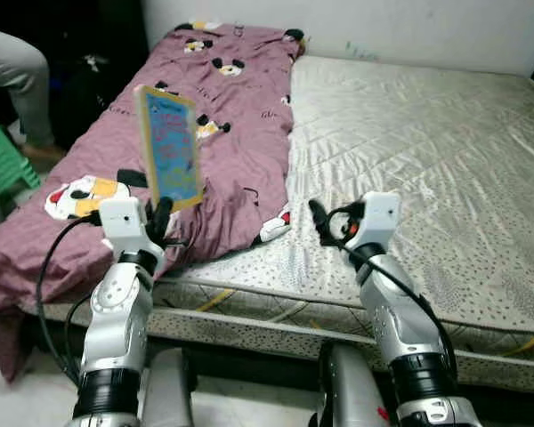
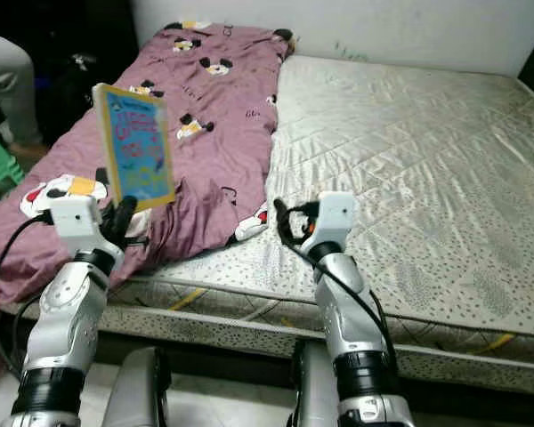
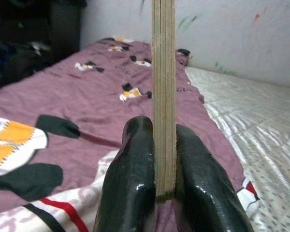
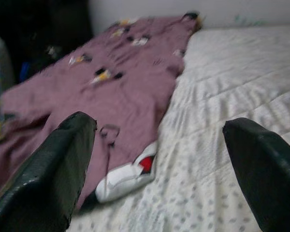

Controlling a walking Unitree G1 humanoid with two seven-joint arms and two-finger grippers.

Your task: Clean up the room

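My left gripper is shut on the bottom edge of a thin book with a blue and yellow cover, held upright over the near edge of the bed. In the left wrist view the book shows edge-on between the two black fingers. My right gripper is open, hovering above the mattress edge with nothing between its fingers. A purple blanket with cartoon prints lies spread over the left half of the bed.
The bare quilted mattress takes up the right side of the bed. A person's leg in grey trousers and a green stool are at the far left. A white wall runs behind the bed.
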